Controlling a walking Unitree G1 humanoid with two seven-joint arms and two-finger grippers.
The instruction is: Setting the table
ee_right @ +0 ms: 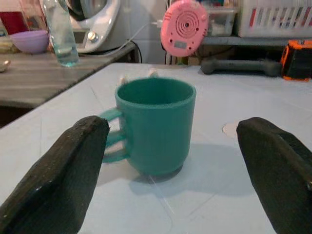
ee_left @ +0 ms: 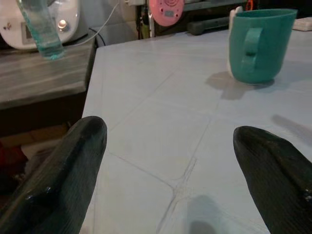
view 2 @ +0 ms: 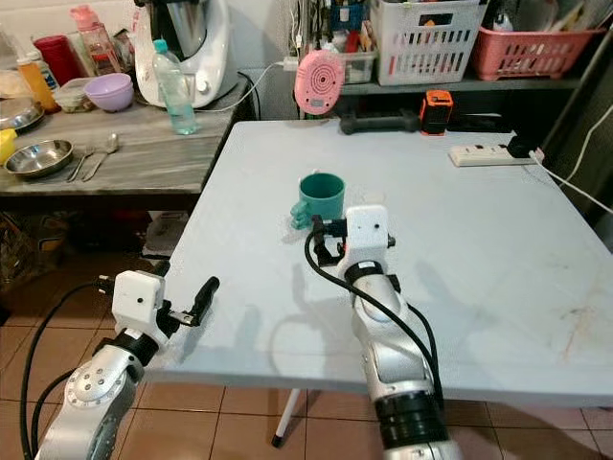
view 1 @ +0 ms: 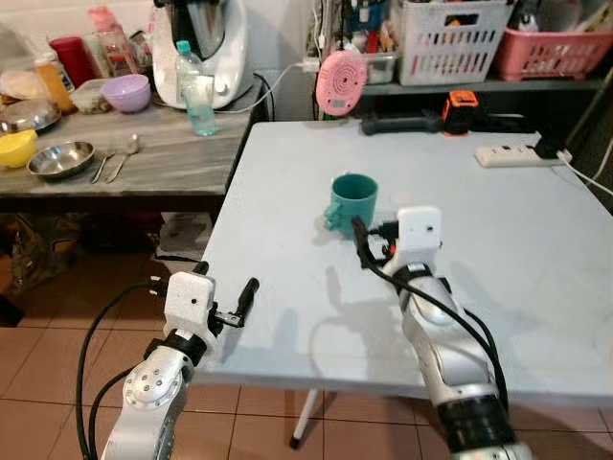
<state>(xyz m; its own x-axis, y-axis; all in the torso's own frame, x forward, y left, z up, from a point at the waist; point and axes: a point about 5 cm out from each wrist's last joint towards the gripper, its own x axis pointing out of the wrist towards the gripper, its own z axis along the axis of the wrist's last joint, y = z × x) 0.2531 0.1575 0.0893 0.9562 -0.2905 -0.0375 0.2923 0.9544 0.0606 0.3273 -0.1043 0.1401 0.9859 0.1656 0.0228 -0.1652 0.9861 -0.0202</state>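
Mug sits upright just ahead of right gripper, fingers apart; left gripper, also apart, farther off.

A clear plastic water bottle with a teal cap stands on the grey wooden side counter at far left, in front of a white kitchen appliance. At far right lies a white power strip. A round pink device hangs at the far shelf, beside a black dumbbell.
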